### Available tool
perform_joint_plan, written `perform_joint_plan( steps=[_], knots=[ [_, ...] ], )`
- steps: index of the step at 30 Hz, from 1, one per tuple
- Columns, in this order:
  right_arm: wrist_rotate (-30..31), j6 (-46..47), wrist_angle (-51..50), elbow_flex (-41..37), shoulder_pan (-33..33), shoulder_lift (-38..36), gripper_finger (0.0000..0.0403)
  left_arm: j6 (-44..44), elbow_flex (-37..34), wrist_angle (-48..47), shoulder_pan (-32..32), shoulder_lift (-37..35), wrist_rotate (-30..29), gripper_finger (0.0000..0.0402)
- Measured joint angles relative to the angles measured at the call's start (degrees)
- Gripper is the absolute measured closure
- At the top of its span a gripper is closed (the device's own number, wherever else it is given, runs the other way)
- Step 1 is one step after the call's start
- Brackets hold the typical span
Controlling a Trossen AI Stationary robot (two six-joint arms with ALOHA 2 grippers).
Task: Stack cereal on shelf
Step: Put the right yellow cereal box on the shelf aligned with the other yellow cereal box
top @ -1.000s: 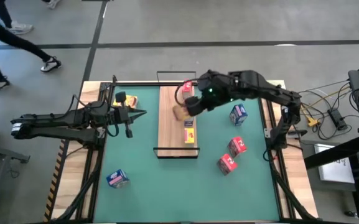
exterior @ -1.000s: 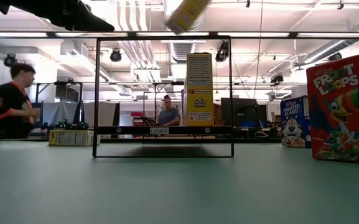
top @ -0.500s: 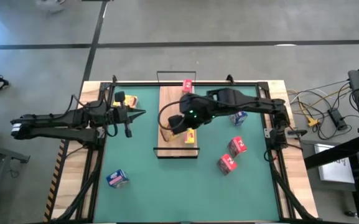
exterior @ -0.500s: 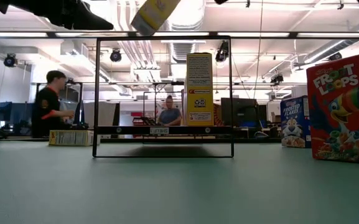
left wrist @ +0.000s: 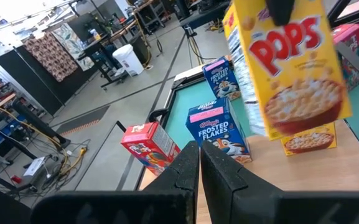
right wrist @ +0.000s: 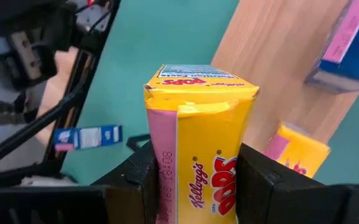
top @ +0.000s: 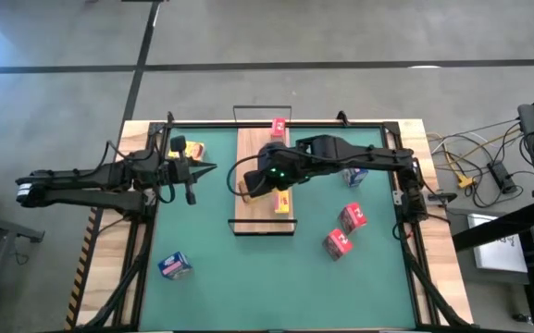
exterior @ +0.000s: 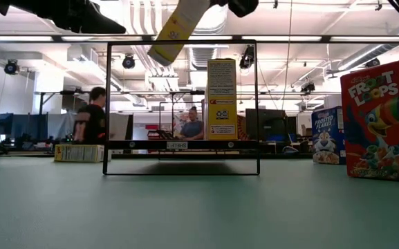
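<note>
Yellow box point(right wrist: 201, 143) sat clamped in your right tool point(right wrist: 195, 180), tilted in the air above the shelf point(top: 253, 157). Your left tool point(left wrist: 199, 163), fingers pressed together and empty, hung beside the tabletop's point(top: 211, 250) left edge.

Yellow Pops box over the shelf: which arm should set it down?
Right. The right gripper holds the Pops box, tilted above the shelf. The left gripper waits shut beside the shelf, holding nothing.
</note>
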Motion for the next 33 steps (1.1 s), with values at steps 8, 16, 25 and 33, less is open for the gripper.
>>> perform_joint_plan(
  steps=[8, 16, 25, 33],
  knots=[
    [-0.85, -1.51, 0.19, 0.00, -1.08, 5.54, 0.0264, -0.01, 0.00, -0.02, 0.00, 0.34, 0.02, 0.0401],
    [-5.74, -3.36, -0.04, 0.20, -2.53, 9.61, 0.0264, -0.01, 0.00, -0.30, 0.01, 0.44, 0.07, 0.0402],
    [-7.76, -6.12, -0.40, 0.20, -3.43, 11.28, 0.0263, 0.31, 0.00, -0.31, 0.01, 1.37, 0.09, 0.0401],
    [-7.71, -7.70, 0.30, 0.20, -3.70, 11.36, 0.0220, 0.45, 0.00, -0.31, 0.02, 1.90, 0.11, 0.0401]
  ],
)
